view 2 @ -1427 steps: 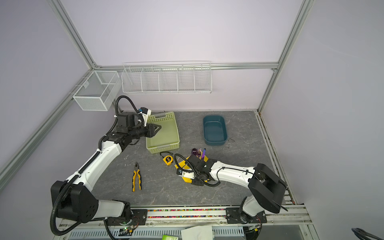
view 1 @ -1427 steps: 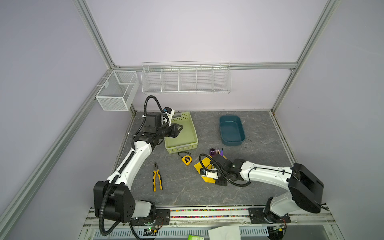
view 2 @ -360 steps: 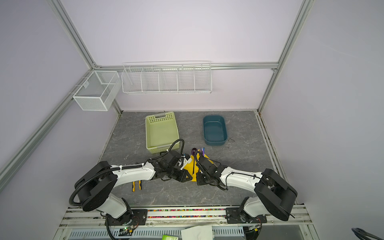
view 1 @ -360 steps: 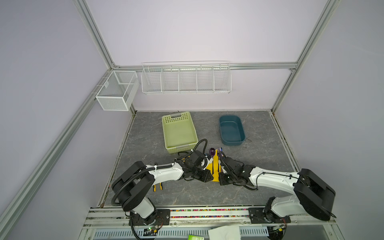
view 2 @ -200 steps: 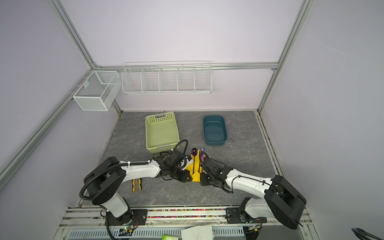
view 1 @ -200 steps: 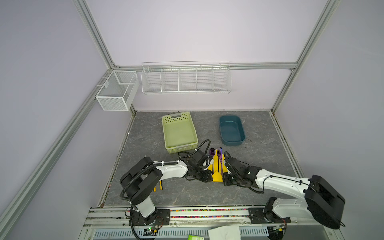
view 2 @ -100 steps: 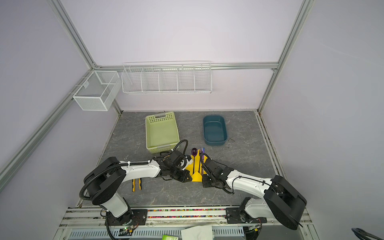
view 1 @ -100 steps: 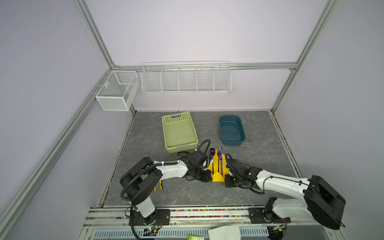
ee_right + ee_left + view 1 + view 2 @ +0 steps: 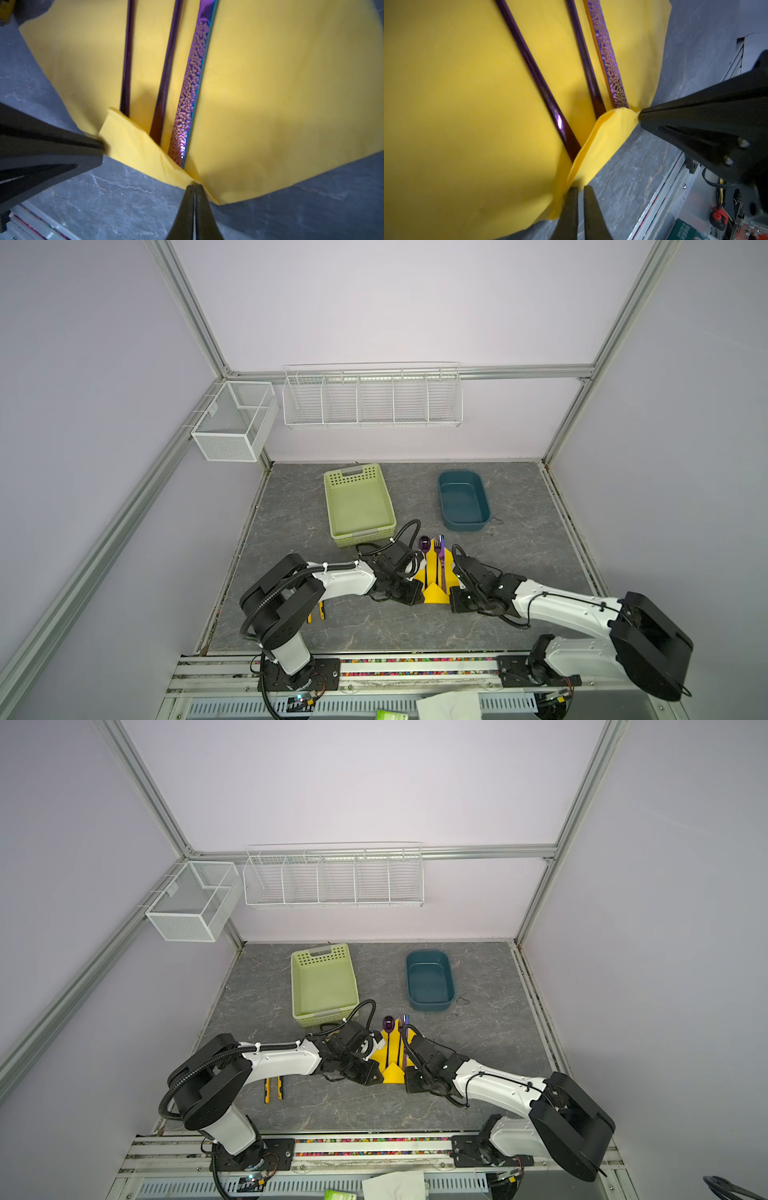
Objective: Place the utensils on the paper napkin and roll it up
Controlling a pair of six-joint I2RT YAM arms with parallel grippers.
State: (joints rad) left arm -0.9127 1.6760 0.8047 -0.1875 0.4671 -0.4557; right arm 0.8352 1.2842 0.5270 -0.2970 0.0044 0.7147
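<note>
Two arms lie stretched low over your table (image 9: 332,626), wrists converging from either side.

- Left gripper (image 9: 579,188): jaws all but closed, pinching one end of the folded-up near flap of the paper napkin (image 9: 434,595).
- Right gripper (image 9: 195,185): jaws pressed together on the flap's other end.
- Utensils (image 9: 165,83): side by side on the napkin, handle tips tucked under that flap, between your two grippers.

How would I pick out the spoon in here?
On the grey table, just front-right of the green basket, lies a yellow napkin. The spoon is the leftmost piece on it, the only one with a round purple head.
</note>
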